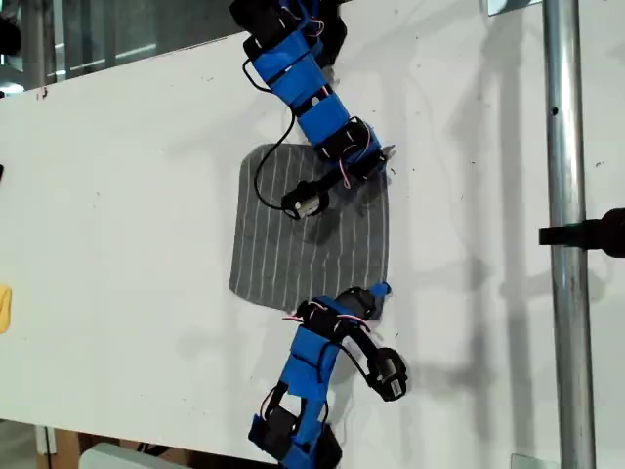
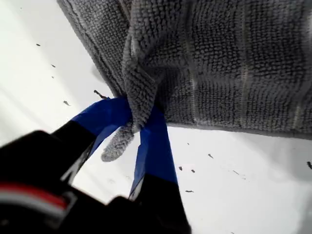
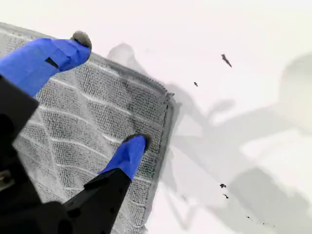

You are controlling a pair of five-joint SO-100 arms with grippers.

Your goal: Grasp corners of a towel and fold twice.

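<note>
The towel [image 1: 303, 244] lies flat near the middle of the white counter [image 1: 127, 195], its stripes running from the counter's far edge towards the near one in the exterior view. My first hand [image 1: 376, 293] reaches in from the near edge and pinches a corner [image 2: 134, 97] of the towel, on the exterior view's right. The cloth is bunched between the two blue fingers [image 2: 156, 146] and lifted a little off the counter. My second hand [image 1: 383, 156] comes from the far edge to the other corner [image 3: 163, 97] on that side. It is spread wide, with one fingertip [image 3: 134, 146] pressing on the towel just inside the corner and the other raised above the cloth.
</note>
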